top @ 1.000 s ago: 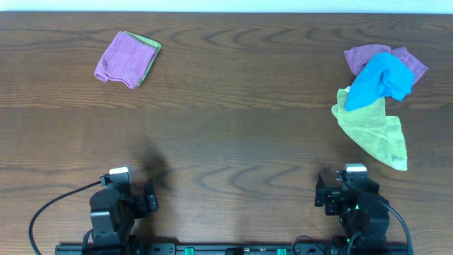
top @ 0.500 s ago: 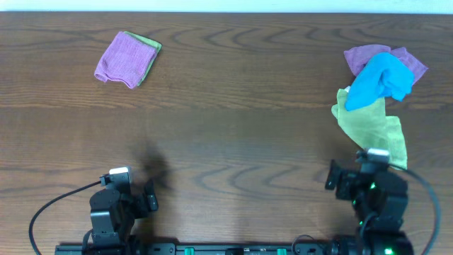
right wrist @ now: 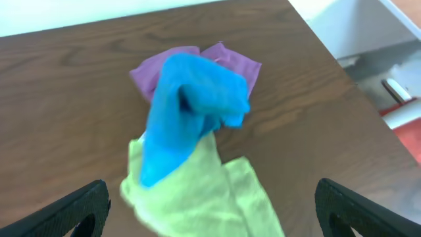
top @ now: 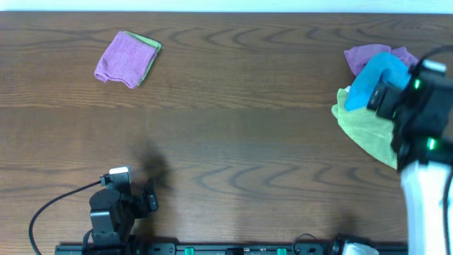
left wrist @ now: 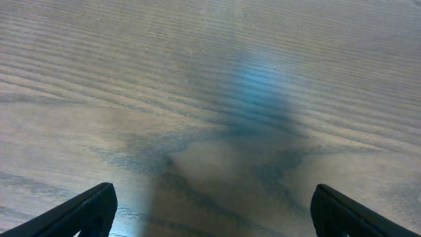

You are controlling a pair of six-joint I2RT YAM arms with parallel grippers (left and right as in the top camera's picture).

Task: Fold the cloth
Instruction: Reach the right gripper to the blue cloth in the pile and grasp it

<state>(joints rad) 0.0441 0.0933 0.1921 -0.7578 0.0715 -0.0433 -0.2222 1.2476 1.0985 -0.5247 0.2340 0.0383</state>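
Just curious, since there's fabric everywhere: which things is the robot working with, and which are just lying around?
Likely in play: crumpled blue cloth, limp yellow-green cloth, rumpled purple cloth, all piled before the right gripper.
Lying about: folded purple cloth atop folded green cloth, far left; black cable.

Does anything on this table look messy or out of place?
Yes. At the far right, a blue cloth lies bunched over a purple cloth and a rumpled green cloth; the stack at top left looks neatly folded.
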